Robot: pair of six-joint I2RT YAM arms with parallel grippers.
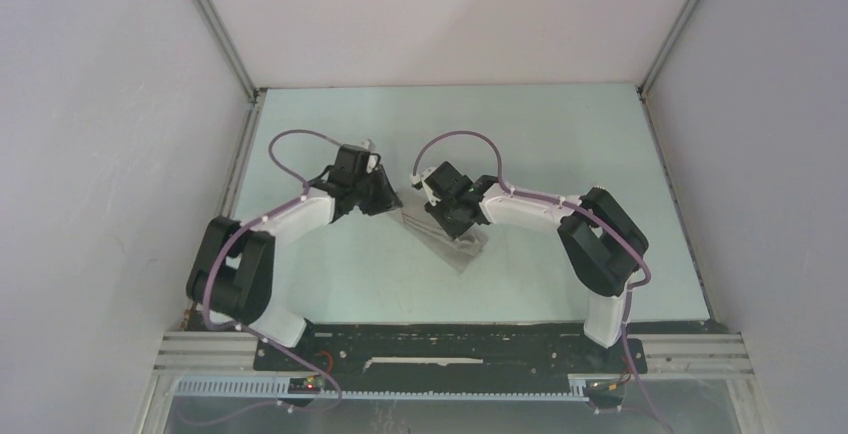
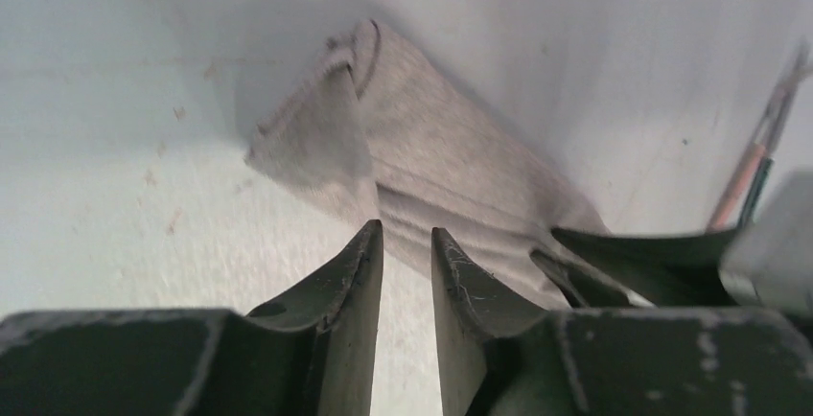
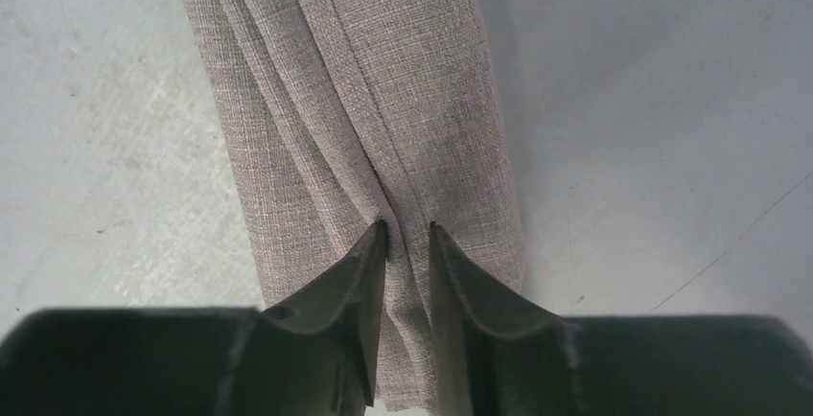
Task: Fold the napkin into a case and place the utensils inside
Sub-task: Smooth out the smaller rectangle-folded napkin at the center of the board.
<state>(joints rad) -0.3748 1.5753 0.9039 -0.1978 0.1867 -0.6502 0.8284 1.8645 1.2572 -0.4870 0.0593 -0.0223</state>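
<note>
The napkin [image 3: 364, 100] lies folded into a narrow taupe-grey strip, slanting across the table's middle [image 1: 462, 252]. My right gripper [image 3: 409, 229] sits on its near end, and its jaws stand part open around a raised fold of cloth whose creases run into the fingertips. My left gripper [image 2: 407, 234] hovers at the strip's other end [image 2: 422, 176], with a narrow gap between its jaws showing cloth and bare table. The right gripper's dark fingers [image 2: 623, 263] show on the cloth in the left wrist view. The utensils [image 2: 757, 162], a pale pink and a dark teal handle, lie just beyond the strip at that view's right edge.
The pale green table [image 1: 560, 144] is walled in by white panels on the left, back and right. Both arms bend inward from their bases at the near edge, and their grippers [image 1: 385, 199] [image 1: 462, 232] are close together over the strip.
</note>
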